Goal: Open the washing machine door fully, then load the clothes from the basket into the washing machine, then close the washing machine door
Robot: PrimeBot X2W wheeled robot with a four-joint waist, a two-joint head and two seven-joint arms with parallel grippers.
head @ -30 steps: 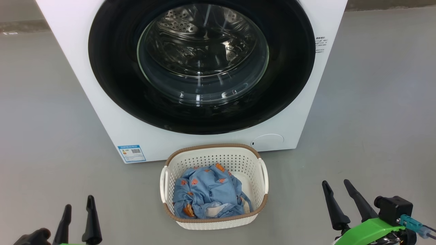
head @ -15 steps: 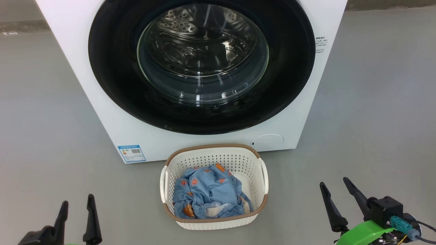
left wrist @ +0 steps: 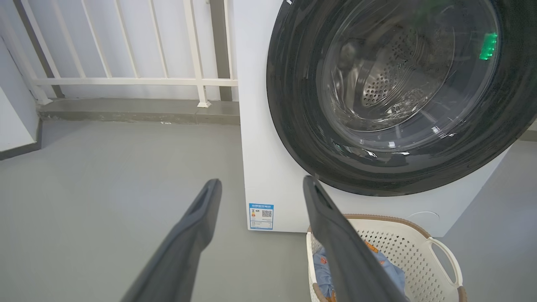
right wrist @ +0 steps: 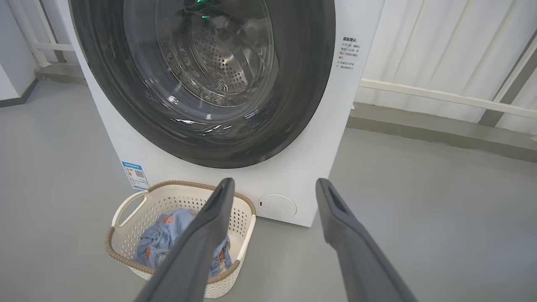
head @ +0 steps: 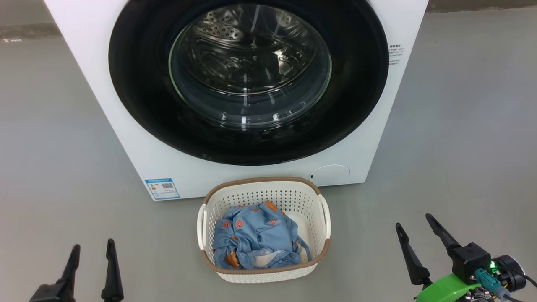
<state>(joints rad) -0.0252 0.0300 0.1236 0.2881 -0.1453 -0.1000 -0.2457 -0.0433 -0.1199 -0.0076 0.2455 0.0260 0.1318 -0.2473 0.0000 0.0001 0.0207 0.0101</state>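
The white washing machine (head: 138, 138) stands ahead with its round black-ringed door (head: 138, 100) shut flat against the front; the steel drum shows through the glass. On the floor before it sits the cream basket (head: 319, 209) holding the light-blue clothes (head: 251, 239). My left gripper (head: 93, 247) hangs open at the lower left, well left of the basket. At the lower right my right gripper (head: 413, 221) is open too, right of the basket. The left wrist view has the door (left wrist: 293, 105), the basket (left wrist: 423, 251) and my left gripper (left wrist: 260, 184). In the right wrist view are the door (right wrist: 302, 84), the clothes (right wrist: 168, 235) and my right gripper (right wrist: 275, 183).
Grey floor (head: 461, 147) spreads on both sides of the machine. A blue label sticker (head: 162, 188) and a round lower hatch (head: 331, 173) mark the machine's front. A white railing on a low kerb (left wrist: 126, 79) runs behind on the left, a pale wall with a rail (right wrist: 440, 96) on the right.
The left gripper has stayed at about the same height in the head view. The right gripper has turned slightly in place. Door, basket and clothes have not moved.
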